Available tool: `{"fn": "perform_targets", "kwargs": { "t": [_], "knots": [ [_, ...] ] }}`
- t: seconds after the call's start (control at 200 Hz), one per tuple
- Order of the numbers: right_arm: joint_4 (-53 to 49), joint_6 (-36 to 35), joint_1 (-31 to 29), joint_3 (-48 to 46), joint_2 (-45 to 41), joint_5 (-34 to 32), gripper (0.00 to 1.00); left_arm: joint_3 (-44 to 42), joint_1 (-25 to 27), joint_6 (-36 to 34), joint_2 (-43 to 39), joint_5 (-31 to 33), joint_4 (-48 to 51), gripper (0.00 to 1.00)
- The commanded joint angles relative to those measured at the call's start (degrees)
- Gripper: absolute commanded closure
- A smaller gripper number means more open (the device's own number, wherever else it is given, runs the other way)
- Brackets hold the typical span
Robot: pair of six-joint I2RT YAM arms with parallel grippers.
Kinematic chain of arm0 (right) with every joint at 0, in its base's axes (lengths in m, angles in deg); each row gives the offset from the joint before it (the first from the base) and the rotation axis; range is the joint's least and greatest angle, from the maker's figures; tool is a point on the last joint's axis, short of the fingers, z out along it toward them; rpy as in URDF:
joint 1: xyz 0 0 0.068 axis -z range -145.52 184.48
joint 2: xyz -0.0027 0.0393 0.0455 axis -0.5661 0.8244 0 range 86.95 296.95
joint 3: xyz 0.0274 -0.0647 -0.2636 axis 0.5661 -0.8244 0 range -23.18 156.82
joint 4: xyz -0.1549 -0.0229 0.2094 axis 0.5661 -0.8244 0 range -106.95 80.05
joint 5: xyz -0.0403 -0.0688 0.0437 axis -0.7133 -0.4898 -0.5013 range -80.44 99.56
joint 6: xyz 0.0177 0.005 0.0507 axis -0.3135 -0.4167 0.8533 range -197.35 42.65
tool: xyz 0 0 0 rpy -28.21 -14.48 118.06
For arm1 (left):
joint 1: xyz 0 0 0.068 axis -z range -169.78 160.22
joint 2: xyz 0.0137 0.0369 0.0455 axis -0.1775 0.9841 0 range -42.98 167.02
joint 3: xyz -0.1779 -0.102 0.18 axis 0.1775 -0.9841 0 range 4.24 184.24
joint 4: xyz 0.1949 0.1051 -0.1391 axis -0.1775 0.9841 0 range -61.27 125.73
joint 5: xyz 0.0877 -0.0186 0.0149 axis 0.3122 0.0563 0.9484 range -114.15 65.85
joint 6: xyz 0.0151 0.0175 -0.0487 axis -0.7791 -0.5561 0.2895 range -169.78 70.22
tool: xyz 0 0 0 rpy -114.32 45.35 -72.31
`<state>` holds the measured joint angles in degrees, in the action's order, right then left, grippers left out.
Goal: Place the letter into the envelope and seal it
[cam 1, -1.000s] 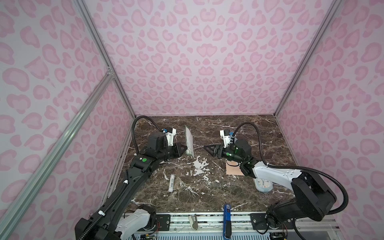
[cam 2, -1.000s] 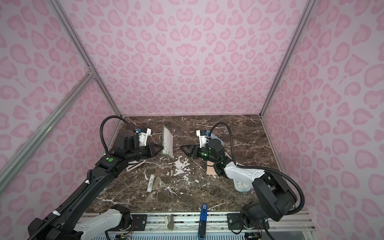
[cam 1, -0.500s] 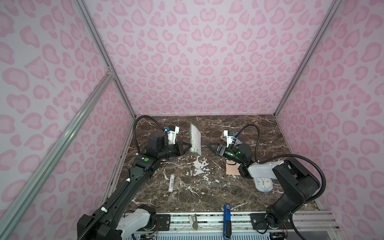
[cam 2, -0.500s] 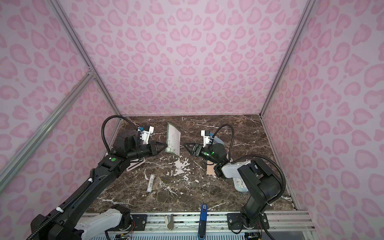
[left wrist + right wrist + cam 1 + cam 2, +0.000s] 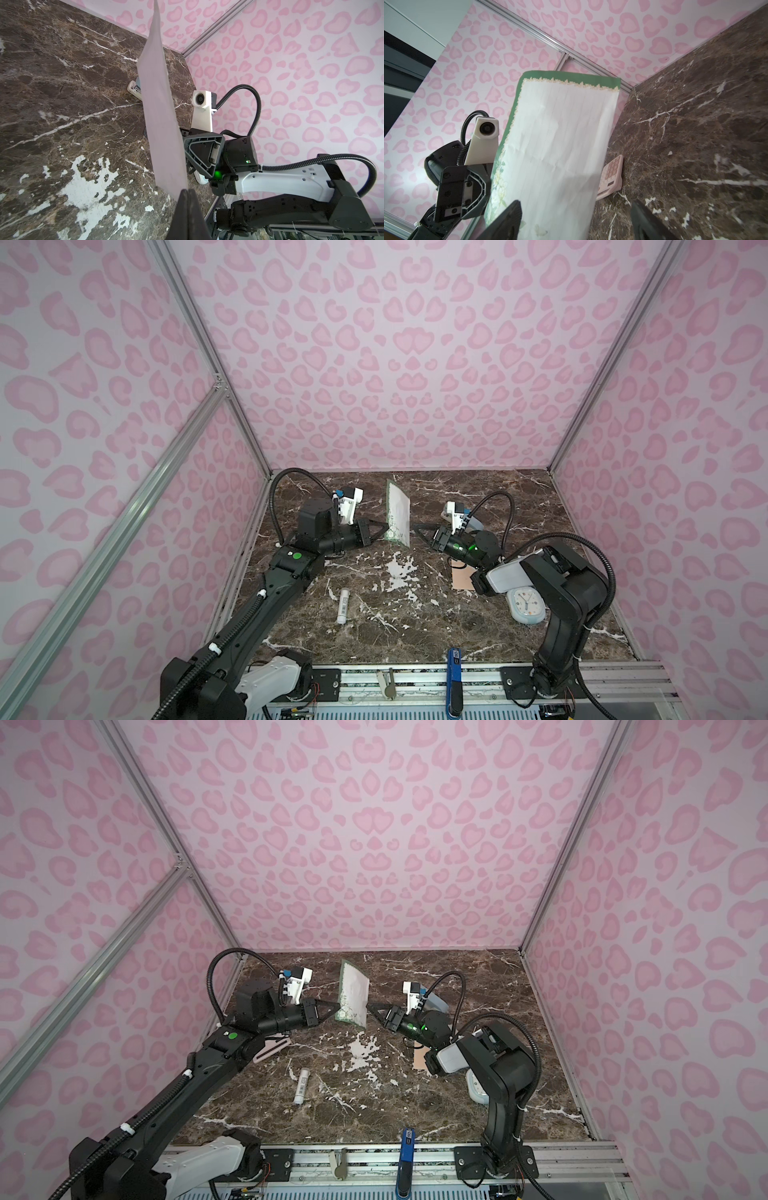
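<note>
Dark marble tabletop (image 5: 415, 626): the left gripper (image 5: 383, 530) is clamped on the letter (image 5: 398, 512), which stands upright from its fingertips. Just beyond it the right gripper (image 5: 420, 531) has its fingers apart, the envelope (image 5: 460, 580) lying flat below the right arm.

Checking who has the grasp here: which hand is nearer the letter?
Left. The left hand is shut on the lower corner of the letter, holding it upright. The right hand is open just beyond the letter's other side; whether it touches cannot be told.
</note>
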<state>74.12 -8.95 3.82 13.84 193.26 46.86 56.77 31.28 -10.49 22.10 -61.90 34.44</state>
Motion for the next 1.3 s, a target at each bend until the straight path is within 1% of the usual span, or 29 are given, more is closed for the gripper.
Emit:
{"fn": "perform_targets", "kwargs": {
  "t": [0.0,0.25,0.43,0.53,0.8,0.925,1.19,1.3],
  "knots": [
    [5.2,0.82,-0.22,0.76,0.66,-0.03,0.15,0.03,-0.03,0.87,0.96,-1.7,-4.4,0.96],
    [5.17,2.51,-0.46,2.95,3.05,0.05,0.16,-0.84,0.1,2.24,1.15,-2.28,-7.1,0.96],
    [5.18,3.92,-0.61,4.83,5.96,-0.09,0.16,-1.29,0.11,2.26,0.16,-2.23,-7.22,0.96],
    [5.2,4.15,-0.95,6.1,6.46,1.05,0.16,-1.47,0.08,2.03,0.0,-2.25,-7.09,0.96],
    [5.16,4.34,-0.92,7.78,4.55,4.91,0.2,-1.64,0.04,1.32,0.31,-1.79,-6.28,0.96],
    [5.16,4.7,-0.64,7.42,3.59,5.19,0.22,-1.51,0.1,1.14,0.4,-1.79,-6.12,0.96],
    [5.22,5.81,3.43,5.35,0.42,6.76,0.28,-0.77,0.04,0.18,0.49,-1.18,-4.38,0.96],
    [5.21,6.14,3.12,5.38,-0.39,7.7,0.32,-0.68,0.09,0.16,0.83,-1.0,-4.29,0.96]
  ]
}}
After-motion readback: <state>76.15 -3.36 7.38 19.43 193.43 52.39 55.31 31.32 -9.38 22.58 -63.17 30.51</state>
